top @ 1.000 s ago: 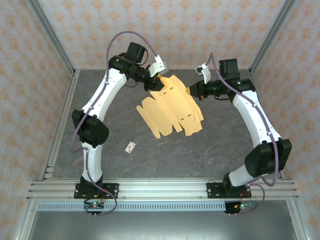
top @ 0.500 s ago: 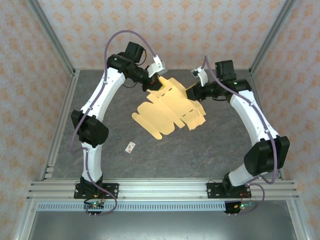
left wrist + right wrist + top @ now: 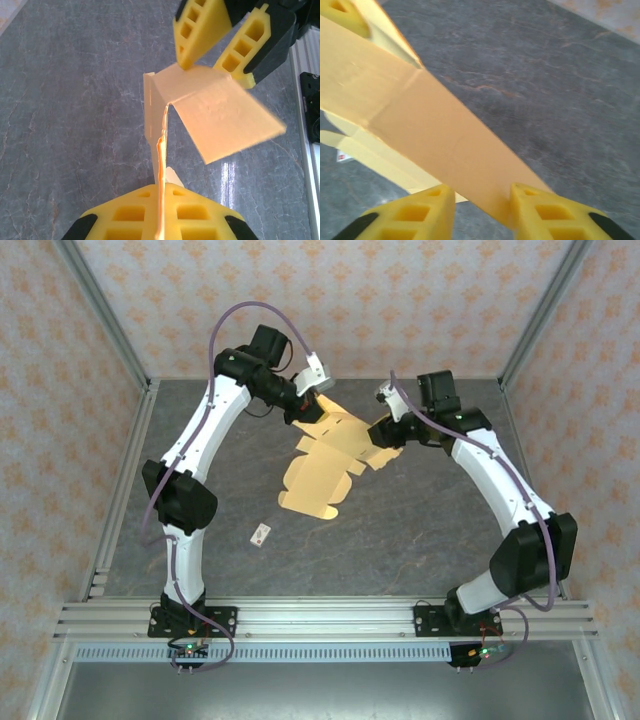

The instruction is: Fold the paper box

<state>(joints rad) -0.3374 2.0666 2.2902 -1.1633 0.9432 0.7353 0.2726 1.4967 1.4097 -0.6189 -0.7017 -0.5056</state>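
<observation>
The paper box [image 3: 322, 462] is a light orange-tan die-cut sheet, held up off the table and drooping toward the near left. My left gripper [image 3: 309, 407] is shut on its far edge; in the left wrist view the thin sheet [image 3: 161, 150] runs edge-on between the closed fingers of that gripper [image 3: 161, 200]. One flap [image 3: 222, 115] bends off to the right. My right gripper [image 3: 384, 432] stands open at the sheet's right side. In the right wrist view the flap [image 3: 435, 130] passes between the spread fingers of this gripper [image 3: 482, 200] and rests against the right one.
A tiny white tag [image 3: 262, 534] lies on the grey table [image 3: 420, 530] near the front left of the sheet. Aluminium frame rails [image 3: 120, 480] border the table, and patterned walls stand behind.
My right gripper has opened and let go of the sheet's right edge while moving down. The lower panel of the already bent sheet has swung, still hanging from the left gripper.
</observation>
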